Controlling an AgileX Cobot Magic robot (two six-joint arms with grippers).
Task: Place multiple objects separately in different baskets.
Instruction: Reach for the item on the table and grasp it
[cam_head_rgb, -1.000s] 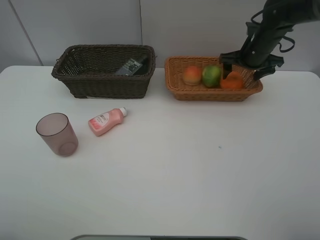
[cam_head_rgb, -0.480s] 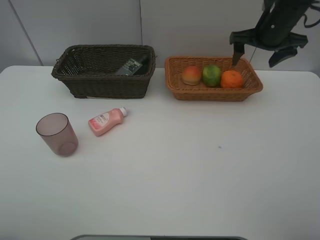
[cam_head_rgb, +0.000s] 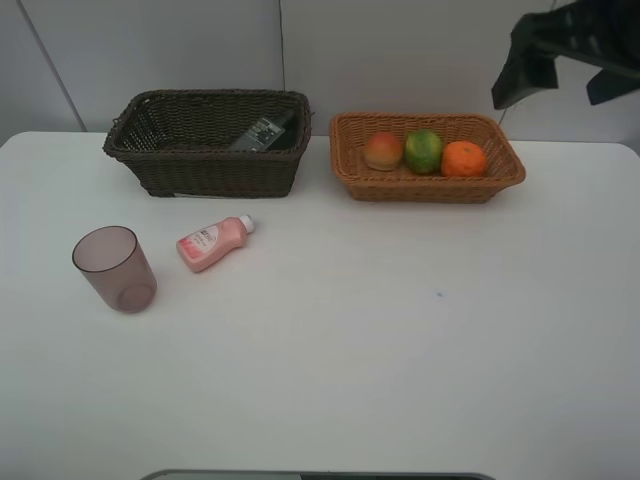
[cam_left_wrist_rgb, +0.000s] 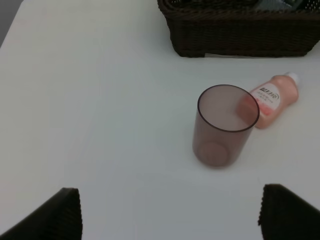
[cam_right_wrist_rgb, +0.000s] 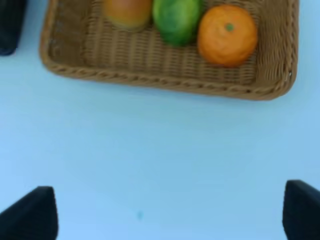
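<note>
The table (cam_head_rgb: 400, 330) is white, one woven basket (cam_head_rgb: 220, 172) dark brown, the other basket (cam_head_rgb: 430, 188) orange-tan, the peach (cam_head_rgb: 383, 150) red-yellow, the round fruit (cam_head_rgb: 423, 151) green, the bottle (cam_head_rgb: 212, 242) pink with a white cap, the cup (cam_head_rgb: 113, 268) translucent mauve.

Probably a lab, bare white table (cam_head_rgb: 400, 350), plain wall panels (cam_head_rgb: 400, 50)

White table (cam_head_rgb: 400, 380): dark basket (cam_head_rgb: 225, 172), tan basket (cam_head_rgb: 430, 188), upright cup (cam_head_rgb: 113, 268), pink bottle (cam_head_rgb: 212, 242) lying.
</note>
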